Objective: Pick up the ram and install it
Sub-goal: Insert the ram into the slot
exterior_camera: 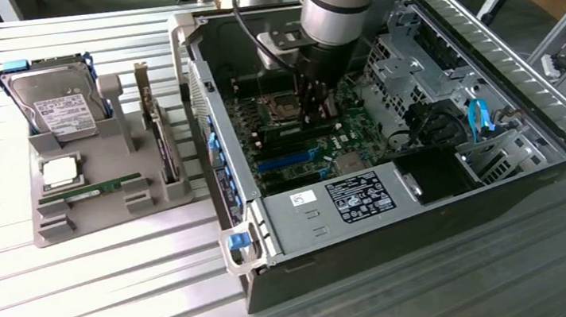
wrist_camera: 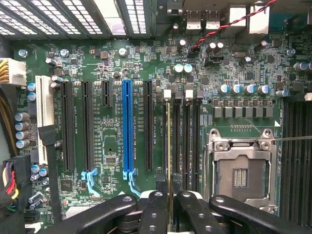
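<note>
In the wrist view the ram [wrist_camera: 169, 146] appears edge-on as a thin strip running out from between my fingers. It hangs over the motherboard, lined up along the black memory slots [wrist_camera: 186, 141], at the slot nearest the blue slot [wrist_camera: 127, 126]. My gripper [wrist_camera: 169, 196] is shut on the ram's upper edge. I cannot tell whether the ram touches the slot. In the exterior view my gripper [exterior_camera: 316, 119] reaches straight down into the open computer case [exterior_camera: 535, 122], just beside the processor socket [exterior_camera: 277, 105].
A grey holder [exterior_camera: 108, 218] on the exterior view's left carries a hard drive [exterior_camera: 58, 100], a silver processor chip [exterior_camera: 60, 172], an upright expansion card [exterior_camera: 160, 136] and another green stick [exterior_camera: 89, 192]. The empty processor socket [wrist_camera: 241, 178] lies beside the memory slots. A power supply [exterior_camera: 352, 199] fills the case's near end.
</note>
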Robot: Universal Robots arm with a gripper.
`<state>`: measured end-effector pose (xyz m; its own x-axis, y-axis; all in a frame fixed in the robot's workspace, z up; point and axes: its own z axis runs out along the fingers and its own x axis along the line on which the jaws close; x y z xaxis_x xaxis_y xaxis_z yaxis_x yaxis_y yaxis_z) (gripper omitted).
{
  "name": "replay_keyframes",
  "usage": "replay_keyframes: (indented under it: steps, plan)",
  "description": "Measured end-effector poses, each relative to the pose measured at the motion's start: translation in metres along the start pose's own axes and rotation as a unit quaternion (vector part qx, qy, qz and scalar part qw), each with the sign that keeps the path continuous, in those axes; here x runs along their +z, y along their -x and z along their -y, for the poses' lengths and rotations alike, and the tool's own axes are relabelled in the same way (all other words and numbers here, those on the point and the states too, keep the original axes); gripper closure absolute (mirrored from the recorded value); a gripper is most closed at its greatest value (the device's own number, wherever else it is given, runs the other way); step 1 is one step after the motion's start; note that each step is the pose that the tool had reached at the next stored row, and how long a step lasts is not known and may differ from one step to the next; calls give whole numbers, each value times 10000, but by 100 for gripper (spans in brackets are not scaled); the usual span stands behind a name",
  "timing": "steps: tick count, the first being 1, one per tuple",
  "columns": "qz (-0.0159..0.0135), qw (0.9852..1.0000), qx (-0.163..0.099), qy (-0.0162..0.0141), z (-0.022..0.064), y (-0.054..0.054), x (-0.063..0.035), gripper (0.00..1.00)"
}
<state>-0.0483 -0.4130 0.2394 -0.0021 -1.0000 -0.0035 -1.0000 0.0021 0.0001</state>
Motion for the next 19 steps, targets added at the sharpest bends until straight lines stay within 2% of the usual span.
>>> replay_keyframes:
  steps: [3, 19]
  plan:
    - [-1, 10000, -70, 0, 0, 0, 14, 88]
    - [-2, 10000, 12, 0, -16, 15, 61, 88]
